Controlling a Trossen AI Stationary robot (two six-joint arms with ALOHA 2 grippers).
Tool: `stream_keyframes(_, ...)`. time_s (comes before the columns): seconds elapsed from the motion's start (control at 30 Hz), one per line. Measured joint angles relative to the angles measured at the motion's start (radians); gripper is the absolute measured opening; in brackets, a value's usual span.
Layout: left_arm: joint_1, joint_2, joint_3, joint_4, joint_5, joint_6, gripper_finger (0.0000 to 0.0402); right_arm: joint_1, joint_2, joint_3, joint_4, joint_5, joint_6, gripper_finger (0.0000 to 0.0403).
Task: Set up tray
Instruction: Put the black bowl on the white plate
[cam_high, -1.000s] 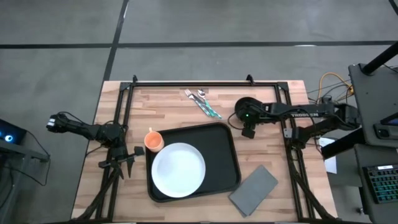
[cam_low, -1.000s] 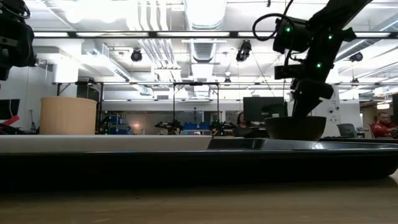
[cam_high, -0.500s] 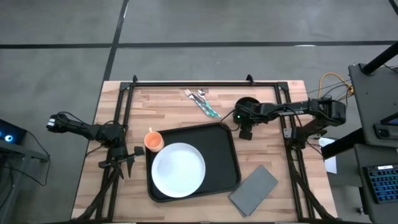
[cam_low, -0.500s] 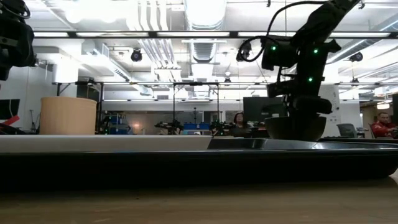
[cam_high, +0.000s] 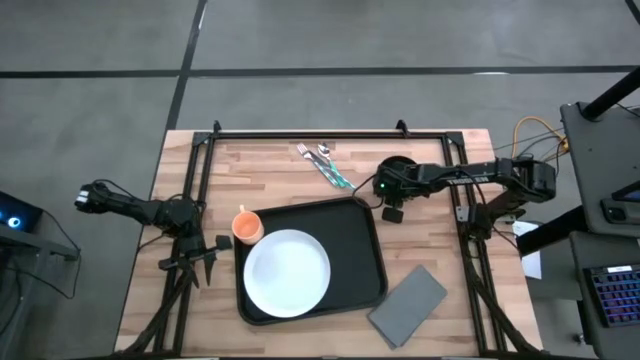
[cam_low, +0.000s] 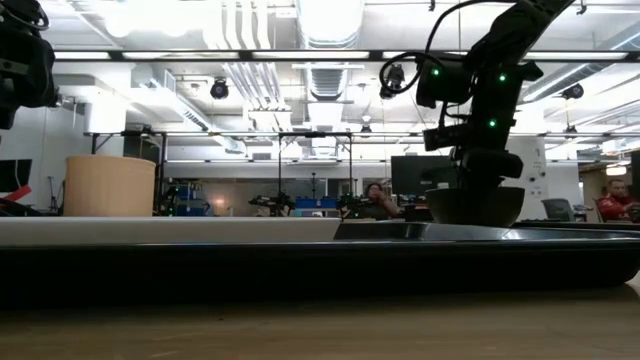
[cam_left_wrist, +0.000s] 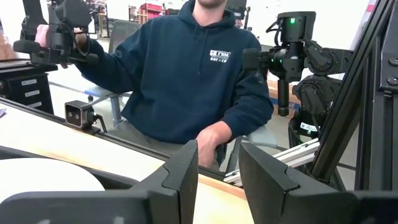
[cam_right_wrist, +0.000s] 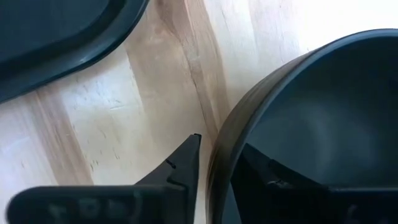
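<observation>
The right gripper (cam_right_wrist: 214, 165) straddled the dark bowl's (cam_right_wrist: 311, 124) rim, fingers closing on it; the tray (cam_high: 365, 250) lay just beside; the left gripper's (cam_left_wrist: 217, 174) fingers stood released

My table (cam_high: 430, 240) is pale wood, laid in light and honey-toned strips with a darker grain streak. The tray (cam_high: 365, 255) is black. On it, a plain white plate (cam_high: 287, 273). Beside its corner, an orange cup (cam_high: 246, 225). The napkin (cam_high: 407, 302) is flat grey. The fork and spoon (cam_high: 322, 163) are silver with teal handles. The bowl (cam_right_wrist: 323, 124) at my right fingers (cam_right_wrist: 177, 171) is dark, near black; my fingers are black too. The person's hoodie (cam_left_wrist: 186, 74) is navy with a small white logo.
</observation>
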Motion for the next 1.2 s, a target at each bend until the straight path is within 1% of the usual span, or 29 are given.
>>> stream_keyframes(0.23,0.0,0.0,0.0,0.0,0.0,0.0,0.0098,-0.019,0.0,0.0,0.0,0.0,-0.006,0.0019)
stream_keyframes(0.3,0.0,0.0,0.0,0.0,0.0,0.0,0.0098,-0.028,0.0,0.0,0.0,0.001,-0.007,0.0012)
stream_keyframes(0.5,0.0,0.0,0.0,0.0,0.0,0.0,0.0098,-0.047,0.0,0.0,0.001,0.001,0.007,0.0009)
stream_keyframes(0.83,0.0,0.0,0.0,0.0,0.0,0.0,0.0098,-0.047,0.0,0.001,0.0,0.003,0.008,0.0009)
stream_keyframes(1.2,0.0,0.0,0.0,0.0,0.0,0.0,0.0098,-0.04,-0.001,0.061,-0.005,0.004,0.011,0.0009)
